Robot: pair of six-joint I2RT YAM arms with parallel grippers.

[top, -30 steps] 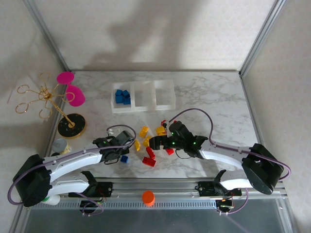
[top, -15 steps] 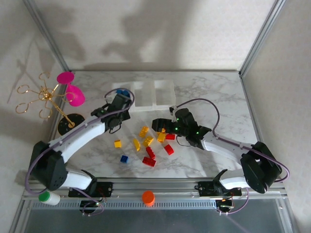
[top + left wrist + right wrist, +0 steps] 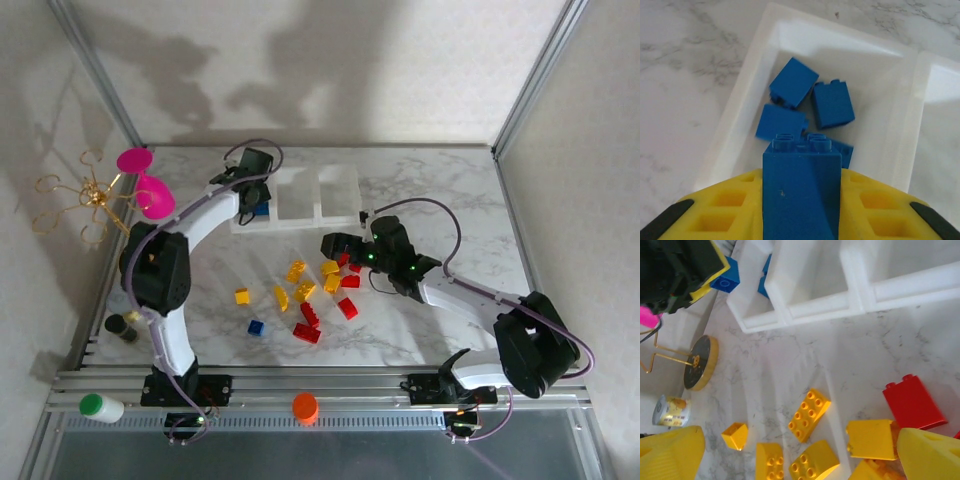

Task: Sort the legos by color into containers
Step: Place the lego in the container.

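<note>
top external: i see the left arm stretched out to the far-left bin of the containers (image 3: 338,222), with the left gripper (image 3: 257,190) over that bin. the right gripper (image 3: 334,246) hovers low at the far edge of the loose legos (image 3: 300,292), a scatter of yellow, red and one blue on the marble table (image 3: 440,190), on my side of the containers. pink cups (image 3: 148,188) sit off to the left. left wrist: the jaws are clamped on a blue brick (image 3: 801,195), its studs pointing away from the camera, held above the left bin, where several other blue bricks (image 3: 794,89) lie on the bottom. right wrist: the yellow fingers (image 3: 670,454) stand wide apart and grip nothing. below them yellow bricks (image 3: 810,414) and a red brick (image 3: 913,402) lie on the table, near the containers' front wall but apart from it. at the upper left of this view i see the left gripper with its blue brick at the corner of the left bin.
</note>
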